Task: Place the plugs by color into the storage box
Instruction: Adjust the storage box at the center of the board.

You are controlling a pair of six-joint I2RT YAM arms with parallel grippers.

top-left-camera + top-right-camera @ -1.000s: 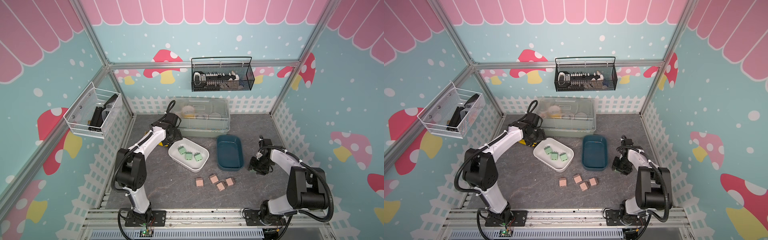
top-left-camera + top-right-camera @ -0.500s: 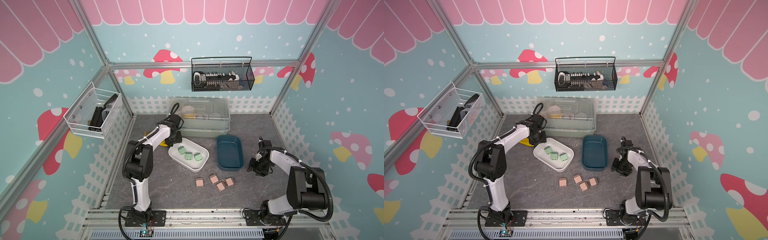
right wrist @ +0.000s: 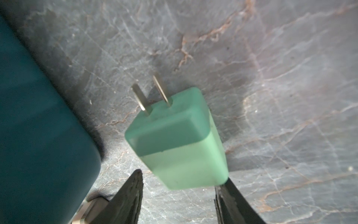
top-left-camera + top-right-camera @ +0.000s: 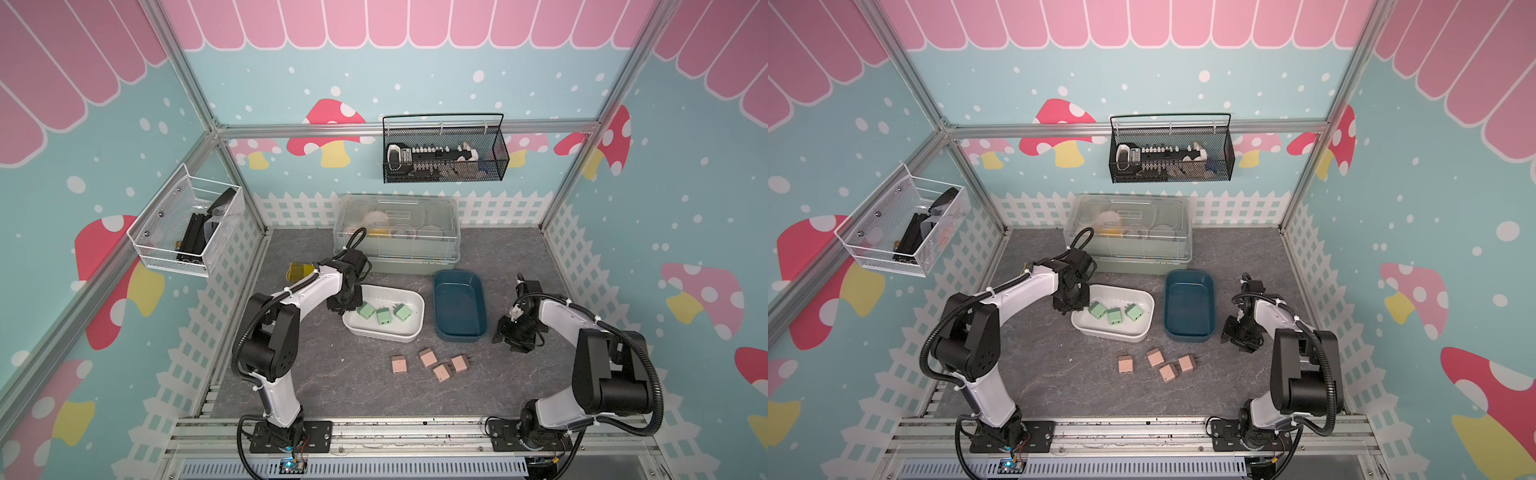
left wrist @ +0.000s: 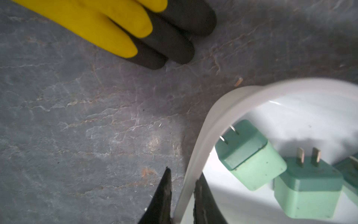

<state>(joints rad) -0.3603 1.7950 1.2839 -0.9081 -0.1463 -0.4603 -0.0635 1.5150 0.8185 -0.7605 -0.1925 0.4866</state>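
Note:
Three mint green plugs (image 4: 383, 316) lie in the white storage box (image 4: 395, 295). My left gripper (image 4: 347, 305) is at that box's left end, shut on its rim (image 5: 205, 135), one finger inside and one outside. Several salmon pink plugs (image 4: 428, 357) lie loose on the table in front of the boxes. The dark teal storage box (image 4: 457, 275) holds nothing. To its right my right gripper (image 4: 510, 336) is low over the table and open. A green plug (image 3: 174, 139) lies partly between its fingertips, one corner against a finger.
A yellow glove with black fingertips (image 4: 299, 270) lies behind my left wrist. A translucent lidded box (image 4: 397, 237) stands against the back fence. A black mesh basket (image 4: 444, 153) and a white wire basket (image 4: 187, 226) hang on the walls.
My left gripper has come forward from beside the lidded box to the white box's left end and shut on its rim. My right gripper's jaws have widened slightly.

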